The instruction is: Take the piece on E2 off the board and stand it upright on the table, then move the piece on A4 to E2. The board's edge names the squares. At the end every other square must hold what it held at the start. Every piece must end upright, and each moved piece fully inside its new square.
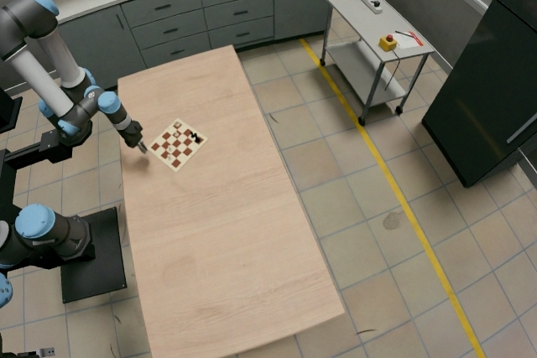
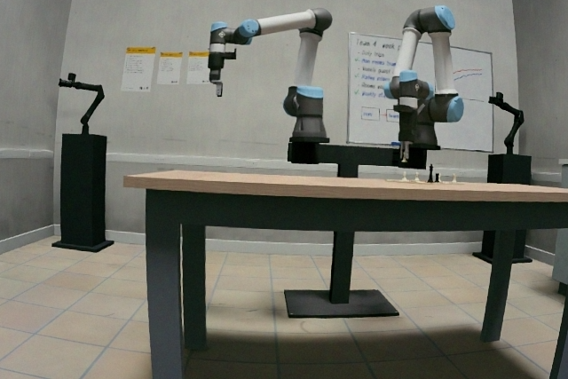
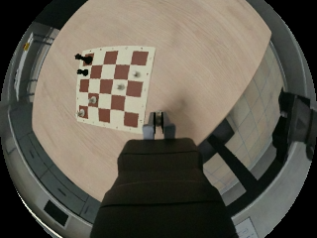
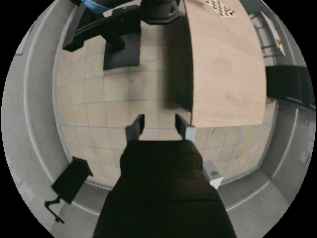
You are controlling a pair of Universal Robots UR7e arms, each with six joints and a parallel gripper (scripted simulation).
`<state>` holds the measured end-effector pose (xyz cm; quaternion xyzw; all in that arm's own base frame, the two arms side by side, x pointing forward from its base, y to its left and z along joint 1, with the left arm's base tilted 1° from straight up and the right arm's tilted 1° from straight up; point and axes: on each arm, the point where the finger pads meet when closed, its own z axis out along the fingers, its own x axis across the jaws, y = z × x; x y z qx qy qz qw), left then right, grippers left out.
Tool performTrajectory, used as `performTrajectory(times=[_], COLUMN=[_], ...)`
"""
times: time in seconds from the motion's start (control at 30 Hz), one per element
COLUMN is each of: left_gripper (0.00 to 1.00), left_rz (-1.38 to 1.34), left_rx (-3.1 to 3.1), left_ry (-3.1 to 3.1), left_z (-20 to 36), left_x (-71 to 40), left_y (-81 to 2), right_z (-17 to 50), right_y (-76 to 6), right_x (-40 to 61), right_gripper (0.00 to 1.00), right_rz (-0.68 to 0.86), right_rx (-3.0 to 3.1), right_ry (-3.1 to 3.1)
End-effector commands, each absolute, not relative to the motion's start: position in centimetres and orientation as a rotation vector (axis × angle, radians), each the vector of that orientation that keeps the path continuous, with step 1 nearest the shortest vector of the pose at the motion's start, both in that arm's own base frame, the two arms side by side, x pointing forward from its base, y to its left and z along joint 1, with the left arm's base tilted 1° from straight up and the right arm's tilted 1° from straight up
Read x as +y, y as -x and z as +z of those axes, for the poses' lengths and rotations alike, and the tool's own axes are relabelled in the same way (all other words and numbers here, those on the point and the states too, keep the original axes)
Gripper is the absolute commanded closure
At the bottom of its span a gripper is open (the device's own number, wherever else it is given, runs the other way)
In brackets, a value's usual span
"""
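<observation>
My left gripper (image 1: 143, 147) (image 2: 404, 151) (image 3: 158, 118) is shut on a small white piece (image 2: 403, 161), which hangs below the fingertips above the table, just off the board's edge. The chessboard (image 1: 176, 168) (image 3: 151, 64) lies flat. A tall black piece (image 2: 429, 174) (image 3: 87, 59) stands on a corner square with a shorter black piece (image 2: 437, 177) (image 3: 83, 72) beside it. Several white pieces stand on the board, among them one white piece (image 3: 137, 74) and another white piece (image 3: 121, 87). The edge labels are too small to read. My right gripper (image 2: 219, 89) (image 4: 159, 120) is open and empty, far from the board.
The wooden table (image 1: 225, 232) (image 4: 225, 74) extends well beyond the board. Its near edge to the arms (image 1: 123, 180) runs close to my left gripper. Two more white pieces, one white piece (image 3: 92, 100) and a corner white piece (image 3: 81, 113), stand at the board's lower left in the left wrist view.
</observation>
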<state>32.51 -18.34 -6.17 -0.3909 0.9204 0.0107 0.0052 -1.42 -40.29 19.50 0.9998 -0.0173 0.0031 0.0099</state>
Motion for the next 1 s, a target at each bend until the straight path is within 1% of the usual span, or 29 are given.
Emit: performTrajectory(times=[0.0, 0.4, 0.97], left_gripper=[1.00, 1.00, 1.00], left_rz=[0.029, 0.029, 0.029], left_rx=[2.881, 2.881, 2.881], left_ry=[1.224, 1.224, 1.224], left_z=[-7.7, -11.5, -13.1], left_x=[-18.4, -18.3, -18.3], left_y=[-32.6, -32.6, -32.6], right_z=[19.5, 19.5, 19.5], right_y=[1.4, 1.4, 1.4], right_x=[-40.3, -40.3, -40.3], right_gripper=[0.00, 0.00, 0.00], right_rz=[0.010, 0.010, 0.010], right_rx=[-0.054, -0.054, -0.054], right_ry=[-3.120, -3.120, -3.120])
